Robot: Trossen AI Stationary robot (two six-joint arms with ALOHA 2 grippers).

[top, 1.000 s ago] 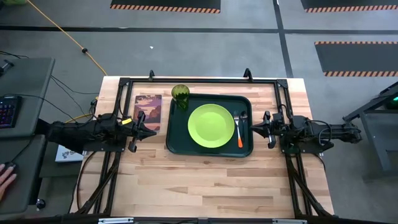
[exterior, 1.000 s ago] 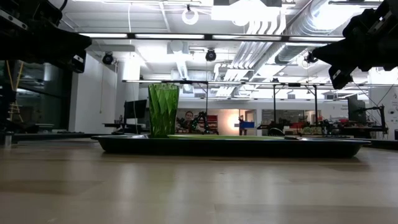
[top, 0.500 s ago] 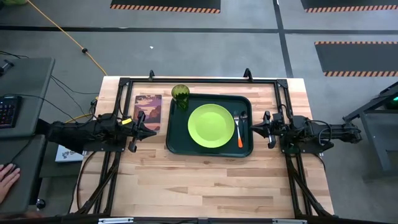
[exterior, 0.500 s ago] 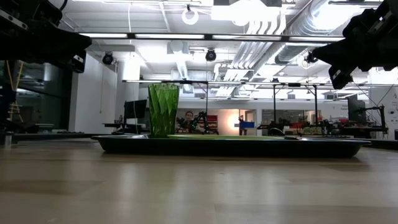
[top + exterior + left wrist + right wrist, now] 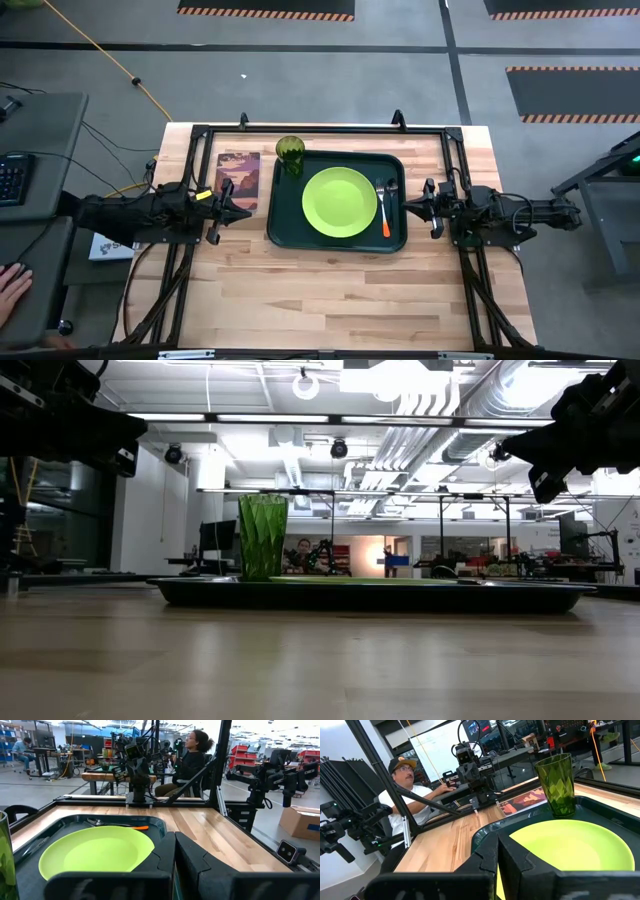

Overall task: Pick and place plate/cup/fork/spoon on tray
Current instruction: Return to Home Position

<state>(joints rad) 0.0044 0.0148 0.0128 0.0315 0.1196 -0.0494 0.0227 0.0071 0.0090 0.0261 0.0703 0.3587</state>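
Note:
The dark-green tray (image 5: pixel 280 225) lies on the table's middle. The lime-green plate (image 5: pixel 339 202) lies flat in it. The fork (image 5: pixel 384 210) with the orange-red handle and the silver spoon (image 5: pixel 392 187) lie in the tray right of the plate. The dark-green cup (image 5: pixel 290 154) stands upright at the tray's far left corner. My left gripper (image 5: pixel 247 211) is shut and empty, raised left of the tray. My right gripper (image 5: pixel 405 207) is shut and empty, raised right of the tray.
A picture card (image 5: pixel 237 181) lies flat on the table left of the tray, under my left gripper. A black frame (image 5: pixel 320 128) runs along the table's far edge and sides. Bare wood lies between the tray and the near edge. People sit beyond the table's left and right ends.

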